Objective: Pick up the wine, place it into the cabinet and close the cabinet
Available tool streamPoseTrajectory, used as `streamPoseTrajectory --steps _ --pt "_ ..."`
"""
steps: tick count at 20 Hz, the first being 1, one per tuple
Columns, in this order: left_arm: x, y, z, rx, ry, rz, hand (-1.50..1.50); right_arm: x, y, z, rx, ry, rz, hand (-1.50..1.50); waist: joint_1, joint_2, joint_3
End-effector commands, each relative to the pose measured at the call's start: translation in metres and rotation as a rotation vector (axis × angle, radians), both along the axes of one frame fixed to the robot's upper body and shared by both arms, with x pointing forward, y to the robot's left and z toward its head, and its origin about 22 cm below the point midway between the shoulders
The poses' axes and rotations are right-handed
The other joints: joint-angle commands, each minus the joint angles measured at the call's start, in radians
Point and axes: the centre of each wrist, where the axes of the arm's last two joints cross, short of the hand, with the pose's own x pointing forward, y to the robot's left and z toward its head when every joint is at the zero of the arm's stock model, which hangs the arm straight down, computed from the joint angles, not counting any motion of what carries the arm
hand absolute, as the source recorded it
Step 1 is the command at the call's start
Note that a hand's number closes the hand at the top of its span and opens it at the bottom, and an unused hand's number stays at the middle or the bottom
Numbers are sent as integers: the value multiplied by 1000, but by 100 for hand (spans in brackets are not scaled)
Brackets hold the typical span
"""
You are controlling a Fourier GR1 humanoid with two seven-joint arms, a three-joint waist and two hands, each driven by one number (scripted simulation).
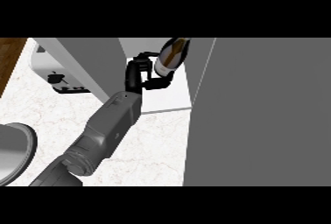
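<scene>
The left hand (pixel 145 75) has its black fingers clamped round the wine bottle (pixel 173 54); the bottle, dark with a pale label, leans in the smooth grey cabinet (pixel 87 61) opening, at the marble table's (pixel 155 148) far edge.

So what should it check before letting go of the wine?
1. Left hand curled round the wine: ok.
2. Cabinet door open: ok.
3. Wine upright: not ok, it tilts.
4. Wine resting on the cabinet floor: cannot tell.
5. Right hand free to shut the door: cannot tell, it is not in view.
</scene>
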Motion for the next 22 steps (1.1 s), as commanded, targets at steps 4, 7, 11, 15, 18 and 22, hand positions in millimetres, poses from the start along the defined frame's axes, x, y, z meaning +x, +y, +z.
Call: streamPoseTrajectory --steps 4,7,11,15,18,22 --pt "12 -5 21 46 -10 9 150 3 -1 -3 8 -8 1 -150 -3 5 1" --pt "14 0 22 69 -9 15 150 1 -10 -4 8 6 -8 -150 1 2 1" --pt "14 -5 25 60 -50 35 150 4 -2 -1 -18 -3 17 -150 -1 9 0" --pt "23 14 35 97 -24 89 150 -4 -5 0 -9 -11 10 -150 -13 7 1" --pt "24 13 36 127 -31 98 150 -7 1 3 -24 -10 24 -150 -10 7 0" --pt "25 26 35 172 -33 130 -150 2 1 0 -21 -15 26 -150 -5 17 0"
